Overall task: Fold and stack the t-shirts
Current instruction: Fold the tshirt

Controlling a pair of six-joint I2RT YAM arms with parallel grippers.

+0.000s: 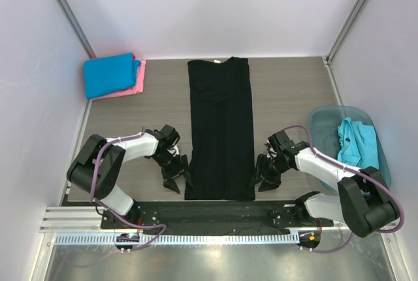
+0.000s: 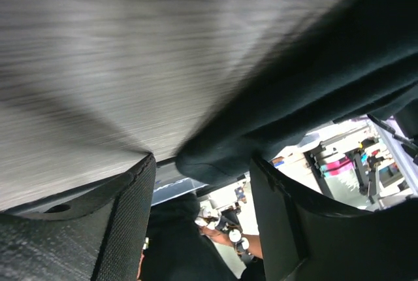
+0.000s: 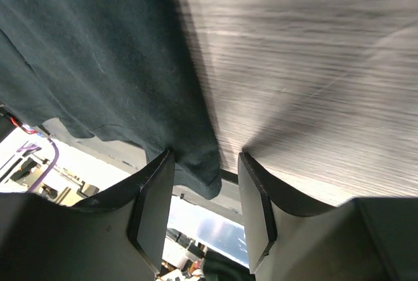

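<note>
The black t-shirt (image 1: 219, 131) lay on the table (image 1: 287, 91) as one long narrow strip, and the two pincers crouched low at its near end, one on each side. The left pincer (image 1: 177, 175) sat just off the strip's left edge, so the cloth was immediately to its right. The right pincer (image 1: 264, 176) mirrored it, with the cloth immediately to its left.

From the left wrist camera the fingers (image 2: 127, 222) stood well apart. The shirt's near corner sat rolled up in the gap just ahead of them, and I could not tell whether it touched either pad. The right pincer looked much the same: its fingers (image 3: 153, 209) were spread, and the shirt's other near corner hung loose in the gap between their tips.

Far ahead of the left pincer and out to its left, a bright blue shirt (image 1: 110, 75) lay folded on top of a pink shirt (image 1: 138, 83) in the table's far corner. Out to the right of the right pincer stood a translucent teal tub (image 1: 320, 121) with a turquoise shirt (image 1: 359, 140) bunched inside it.
</note>
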